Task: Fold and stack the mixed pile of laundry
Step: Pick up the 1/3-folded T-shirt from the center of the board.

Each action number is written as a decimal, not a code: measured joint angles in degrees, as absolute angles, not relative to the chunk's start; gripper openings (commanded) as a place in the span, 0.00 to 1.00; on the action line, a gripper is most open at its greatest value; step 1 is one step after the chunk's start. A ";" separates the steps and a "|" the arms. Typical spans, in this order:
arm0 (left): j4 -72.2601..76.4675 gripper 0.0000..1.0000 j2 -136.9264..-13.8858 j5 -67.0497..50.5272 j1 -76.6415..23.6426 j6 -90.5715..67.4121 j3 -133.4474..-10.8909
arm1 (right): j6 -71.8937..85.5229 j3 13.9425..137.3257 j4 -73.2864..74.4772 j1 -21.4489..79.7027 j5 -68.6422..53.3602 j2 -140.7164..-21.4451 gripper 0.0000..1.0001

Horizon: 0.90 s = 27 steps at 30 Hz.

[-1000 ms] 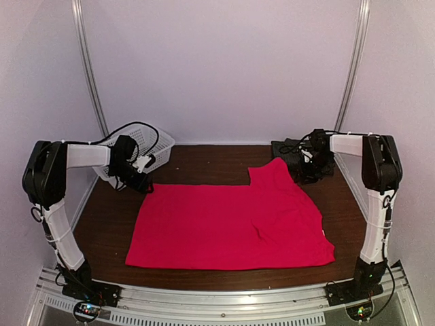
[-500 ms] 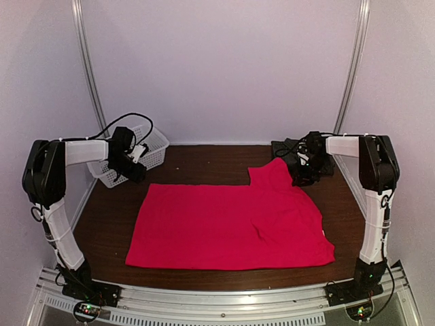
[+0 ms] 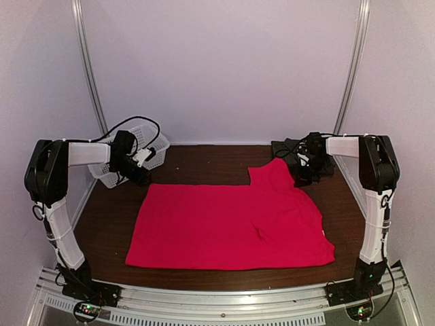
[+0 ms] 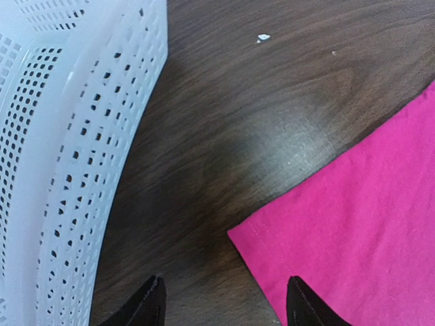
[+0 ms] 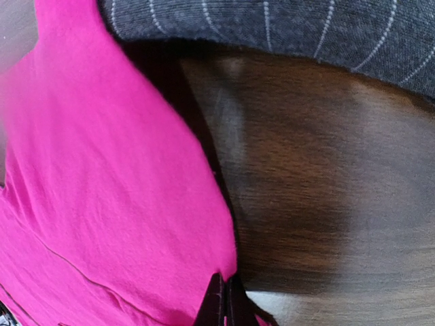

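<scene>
The red-pink T-shirt lies spread flat across the brown table, one flap reaching toward the back right. A dark pinstriped shirt sits folded at the back right corner; its edge shows beyond the pink cloth. My right gripper is shut, its tips pinching the T-shirt's far right edge. My left gripper hovers open over the T-shirt's far left corner, one finger over bare wood and the other over cloth.
A white lattice basket stands at the back left, its wall just left of my left gripper. Bare wood runs along the back between basket and pinstriped shirt. Walls close in on both sides.
My right gripper has closed on the T-shirt's edge. The left gripper has shifted slightly toward the shirt's far left corner, and the basket has moved a little beside it.
</scene>
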<state>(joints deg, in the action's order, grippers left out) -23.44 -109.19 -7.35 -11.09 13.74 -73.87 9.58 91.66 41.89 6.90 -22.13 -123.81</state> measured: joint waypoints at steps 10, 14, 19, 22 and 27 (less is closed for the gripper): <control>-22.31 0.58 -107.98 -6.94 -12.34 18.68 -72.77 | 10.61 91.92 42.06 6.90 -22.33 -123.76 0.00; -22.41 0.54 -108.01 -6.15 -12.47 21.17 -72.97 | 10.92 92.60 42.52 6.90 -22.48 -123.76 0.00; -22.79 0.52 -109.56 -4.84 -12.73 23.51 -75.33 | 11.00 93.67 42.83 6.90 -22.92 -123.76 0.00; -22.92 0.51 -111.00 -3.84 -13.56 25.43 -76.47 | 11.27 93.73 42.94 6.90 -23.16 -123.76 0.00; -23.66 0.50 -113.97 -2.46 -16.03 28.97 -77.78 | 12.01 93.73 42.96 6.90 -23.22 -123.76 0.00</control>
<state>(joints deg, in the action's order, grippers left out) -23.66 -113.97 -2.46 -16.03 28.97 -77.78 12.01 93.73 42.96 6.90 -23.22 -123.76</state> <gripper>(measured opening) 0.506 0.011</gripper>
